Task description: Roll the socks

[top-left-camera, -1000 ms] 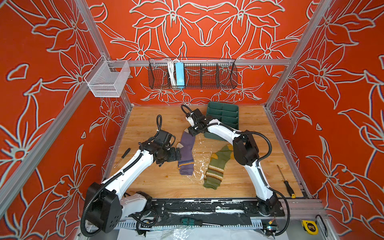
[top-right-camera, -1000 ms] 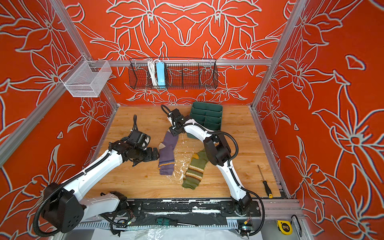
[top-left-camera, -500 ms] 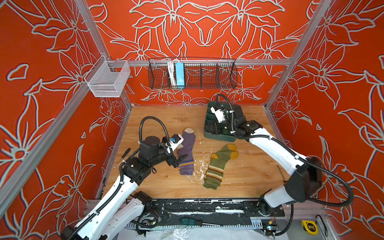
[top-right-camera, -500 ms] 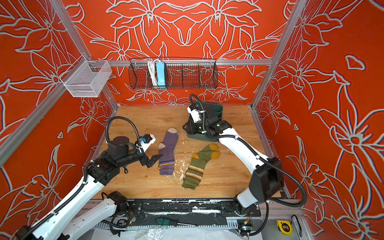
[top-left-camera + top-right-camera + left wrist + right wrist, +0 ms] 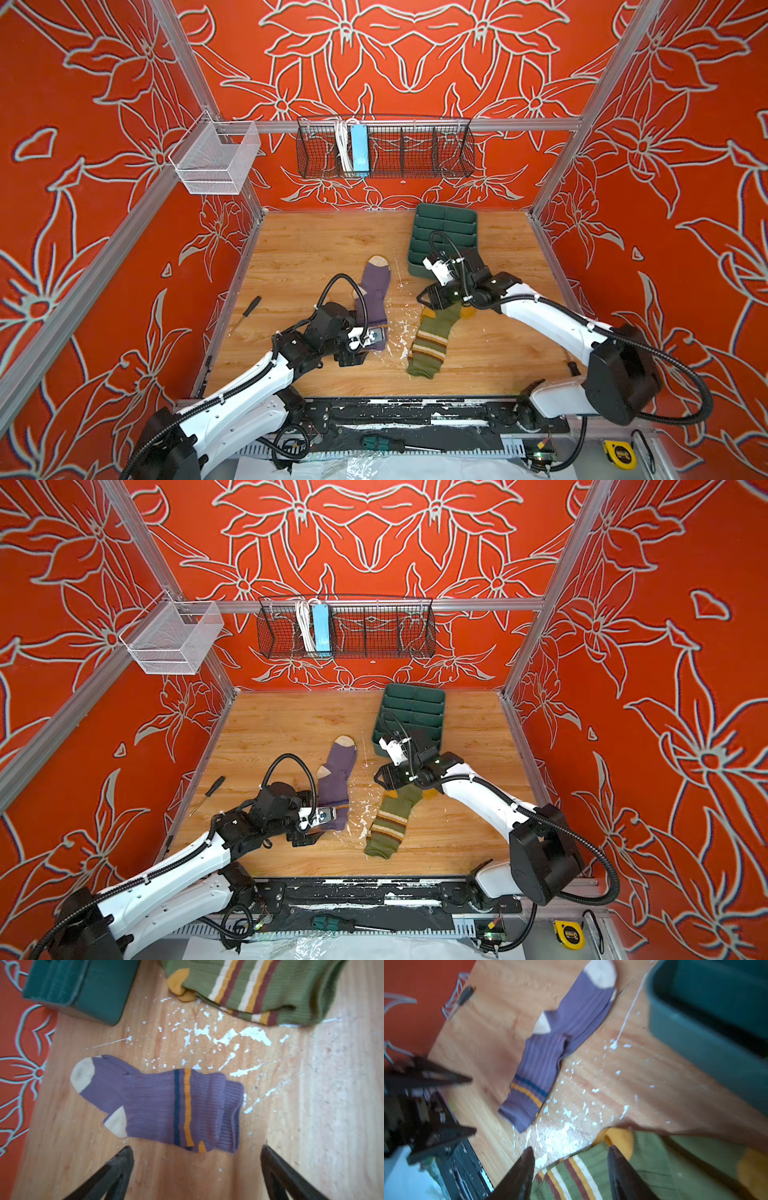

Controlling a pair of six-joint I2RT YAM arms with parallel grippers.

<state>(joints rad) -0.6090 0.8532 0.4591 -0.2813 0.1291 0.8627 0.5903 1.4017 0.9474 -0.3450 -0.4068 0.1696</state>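
In the top views there are two socks, two arms, one tray and two screwdrivers on the table [image 5: 311,249]. The purple sock [image 5: 376,286] [image 5: 338,771] lies left of centre, cream toe toward the back edge. The green sock [image 5: 430,340] [image 5: 388,825] lies right of it, striped cuff toward the front edge. The tray [image 5: 444,224] sits at the back edge and one screwdriver [image 5: 245,309] near the left edge. The left arm reaches in low from the front-left corner. The left gripper [image 5: 355,353] [image 5: 303,839] is at the purple cuff, which its wrist partly hides. The right arm bends up from the front-right corner and stretches toward the centre. The right gripper [image 5: 428,300] [image 5: 386,780] covers the green sock's foot. In the left wrist view the left gripper [image 5: 196,1147] has both fingers [image 5: 116,1167] spread wide and empty, above the purple sock [image 5: 158,1105]. A second layer shows at the cuff, fold or another sock I cannot tell. The green sock [image 5: 270,987] and tray [image 5: 83,991] are cut off. The right wrist view is blurred. There the right gripper [image 5: 571,1148] has its fingers partly apart, straddling the green sock [image 5: 591,1178] beside the mustard heel. Whether they touch it is unclear. Beyond lie the purple sock [image 5: 550,1053], white flecks [image 5: 560,1138] and the left gripper [image 5: 471,1105].
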